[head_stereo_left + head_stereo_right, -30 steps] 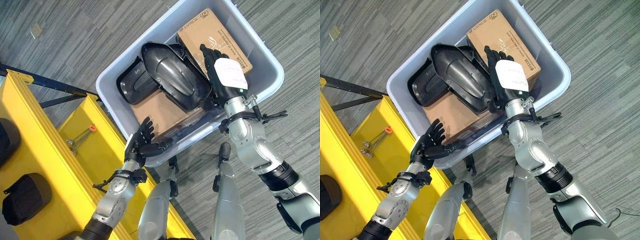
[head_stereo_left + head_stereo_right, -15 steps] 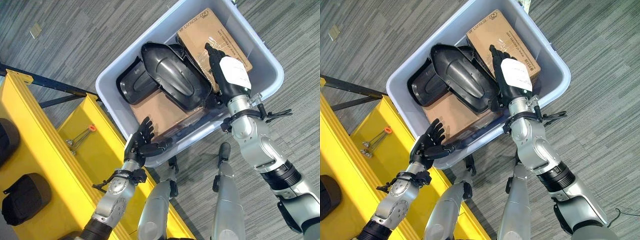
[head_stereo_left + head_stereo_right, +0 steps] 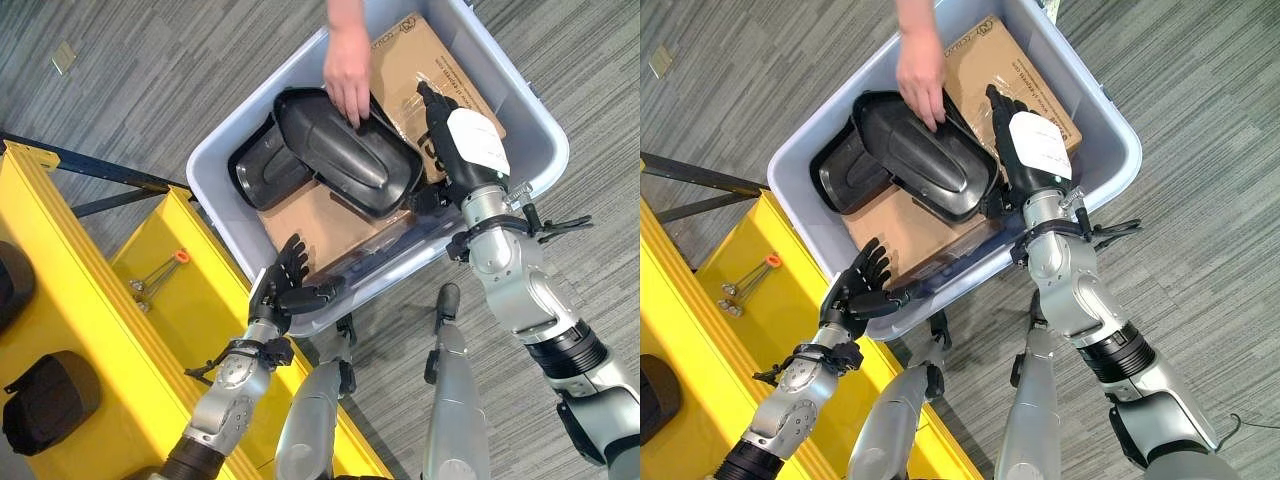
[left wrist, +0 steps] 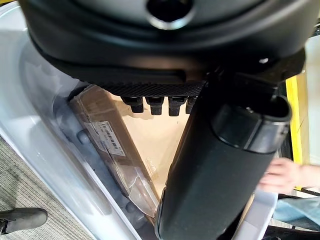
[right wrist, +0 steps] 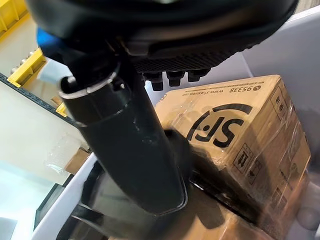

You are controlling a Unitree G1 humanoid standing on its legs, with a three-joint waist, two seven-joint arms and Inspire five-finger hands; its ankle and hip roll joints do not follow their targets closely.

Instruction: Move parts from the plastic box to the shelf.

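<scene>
Parts lie in the grey plastic box (image 3: pixel 232 228) on the carpeted floor: a large black moulded part (image 3: pixel 340 152) on top, a smaller black part (image 3: pixel 265 172) tucked beside it toward the robot's left, a flat brown carton (image 3: pixel 325 215) beneath them, and a cardboard box (image 3: pixel 440 70) wrapped in clear film at the far right side. The right hand (image 3: pixel 455 145) is held over the cardboard box, fingers straight and together, to the right of the large black part. The left hand (image 3: pixel 285 290) is held over the box's near left corner, fingers spread and straight, the thumb against the rim. A person's hand (image 3: pixel 348 78) comes in from the far side and rests its fingers on the upper edge of the large black part. The yellow shelf (image 3: pixel 90 300) stands to the robot's left, with two black parts (image 3: pixel 45 408) already on it and a small tool (image 3: pixel 160 270) in a lower tray.
</scene>
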